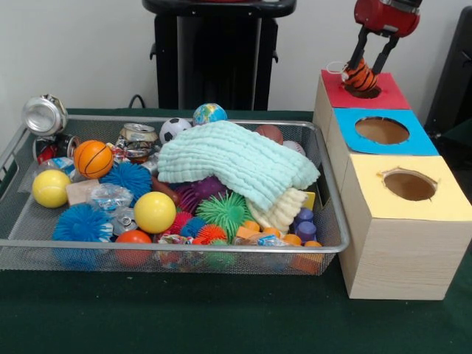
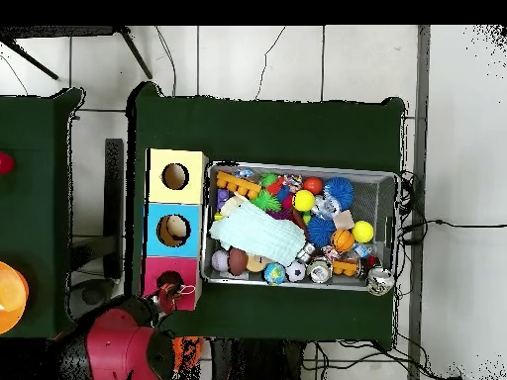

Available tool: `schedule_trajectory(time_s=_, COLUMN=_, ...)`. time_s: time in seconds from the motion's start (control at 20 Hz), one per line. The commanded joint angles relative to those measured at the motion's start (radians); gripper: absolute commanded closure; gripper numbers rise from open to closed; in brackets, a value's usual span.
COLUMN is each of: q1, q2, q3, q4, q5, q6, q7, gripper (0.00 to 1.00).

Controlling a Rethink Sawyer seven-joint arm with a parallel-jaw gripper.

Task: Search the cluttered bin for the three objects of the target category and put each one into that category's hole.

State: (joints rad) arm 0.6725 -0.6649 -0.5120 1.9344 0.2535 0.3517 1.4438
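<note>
Striped orange ball [image 1: 361,76] — round, clenched in gripper [image 1: 363,74] — over red hole [image 1: 364,91].

Three holes [image 1: 383,130], one bin [image 1: 221,249]

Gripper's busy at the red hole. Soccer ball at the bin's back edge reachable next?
Probably yes, once the gripper drops its striped orange ball: the soccer ball lies uncovered, clear of the cloth.

Wire-mesh metal bin [image 1: 328,243], soft cloth towel [image 1: 236,162], wood-grain box [image 1: 398,258].
</note>
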Motion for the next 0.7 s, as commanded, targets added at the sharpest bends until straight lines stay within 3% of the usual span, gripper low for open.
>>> schedule_trajectory(time_s=0.05, q1=0.0, q2=0.041, q3=0.041, q4=-0.015, q5=-0.054, q6=0.08, q7=0.176, gripper=0.0)
schedule_trajectory(time_s=0.7, q1=-0.019, q2=-0.077, q3=0.061, q4=-0.03, q5=-0.053, q6=0.167, q7=0.136, gripper=0.0)
